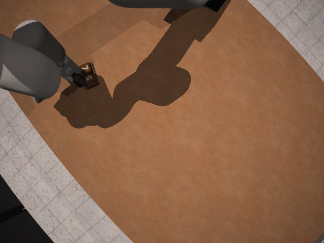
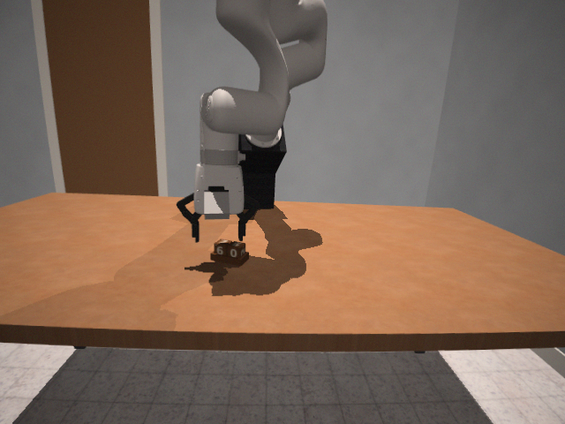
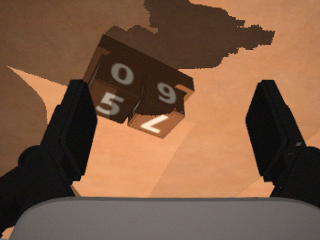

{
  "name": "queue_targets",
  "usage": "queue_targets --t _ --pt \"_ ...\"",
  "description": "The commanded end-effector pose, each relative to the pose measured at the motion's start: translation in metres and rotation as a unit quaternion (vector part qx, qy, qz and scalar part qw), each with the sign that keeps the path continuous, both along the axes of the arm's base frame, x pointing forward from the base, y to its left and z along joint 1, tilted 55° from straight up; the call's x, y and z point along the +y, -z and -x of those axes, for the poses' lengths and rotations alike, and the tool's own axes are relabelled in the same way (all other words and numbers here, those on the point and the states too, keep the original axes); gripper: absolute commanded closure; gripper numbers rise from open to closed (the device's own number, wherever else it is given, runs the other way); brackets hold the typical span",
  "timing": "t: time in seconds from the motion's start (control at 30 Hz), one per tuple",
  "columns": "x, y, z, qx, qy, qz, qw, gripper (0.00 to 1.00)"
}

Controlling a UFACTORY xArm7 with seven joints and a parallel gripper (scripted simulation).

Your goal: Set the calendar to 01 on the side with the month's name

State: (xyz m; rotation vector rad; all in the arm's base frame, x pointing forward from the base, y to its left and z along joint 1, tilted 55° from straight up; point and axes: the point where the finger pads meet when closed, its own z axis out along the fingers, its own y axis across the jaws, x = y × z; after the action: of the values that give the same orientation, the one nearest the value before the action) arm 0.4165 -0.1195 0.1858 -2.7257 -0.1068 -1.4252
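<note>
Two brown cubes sit side by side on a small dark tray (image 1: pixel 93 85) (image 2: pixel 228 259) (image 3: pixel 170 72), which looks flat on the table. In the exterior view, the left cube (image 2: pixel 220 250) (image 3: pixel 166 93) (image 1: pixel 85 67) shows an upright 6 and the right cube (image 2: pixel 233 252) (image 3: pixel 121 74) (image 1: pixel 88 77) shows 0. Their top faces show 7 and 5 respectively. The month's name cannot be read. My gripper (image 2: pixel 219 239) (image 3: pixel 171 99) is open and empty. Its fingers are above the tray's level, apart from the cubes. In the wrist view the cubes lie nearer the left finger, and the tray is turned relative to the fingers.
The brown table (image 1: pixel 209 144) (image 2: pixel 387 283) bears the tray. The arm (image 1: pixel 28 68) (image 2: pixel 246 111) stands over it from the back and casts a broad dark shadow around the tray. The table's front edge (image 2: pixel 282 339) is well in front of the tray.
</note>
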Motion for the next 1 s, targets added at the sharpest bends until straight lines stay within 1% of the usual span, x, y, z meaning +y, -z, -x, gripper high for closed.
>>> queue_targets --t 0.0,0.1,0.2,0.97 --pt "-0.0036 0.0006 0.0004 0.011 0.046 -0.074 0.996 0.00" --pt "-0.0038 0.0007 0.0004 0.011 0.049 -0.079 0.996 0.00" --pt "-0.0117 0.0037 0.0016 0.011 0.051 -0.081 0.995 0.00" --pt "-0.0119 0.0038 0.0016 0.011 0.051 -0.081 0.995 0.00"
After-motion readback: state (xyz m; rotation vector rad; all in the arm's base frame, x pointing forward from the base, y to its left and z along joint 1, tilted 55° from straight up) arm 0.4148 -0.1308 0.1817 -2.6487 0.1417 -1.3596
